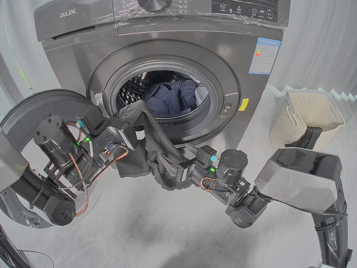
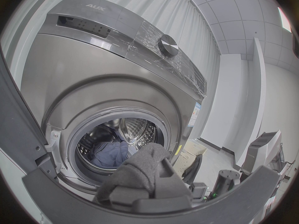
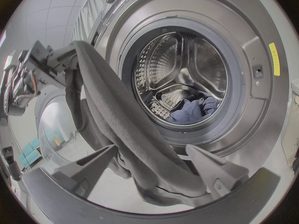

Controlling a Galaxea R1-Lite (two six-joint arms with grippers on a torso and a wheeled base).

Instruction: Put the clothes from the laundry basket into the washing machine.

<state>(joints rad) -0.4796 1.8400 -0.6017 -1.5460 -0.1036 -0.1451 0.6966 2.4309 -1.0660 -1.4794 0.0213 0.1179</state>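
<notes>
Left gripper [image 1: 131, 125] clamps dark grey cloth garment [image 1: 158, 146] at port lip of silver-grey metal washing machine [image 1: 223, 49]; right gripper [image 1: 171, 167] splayed, straddling it

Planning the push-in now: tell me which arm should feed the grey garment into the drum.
Left, probably: the left end effector is shut on the grey garment right at the edge of the drum opening. The right end effector sits lower and open, the cloth only draped through it.
</notes>
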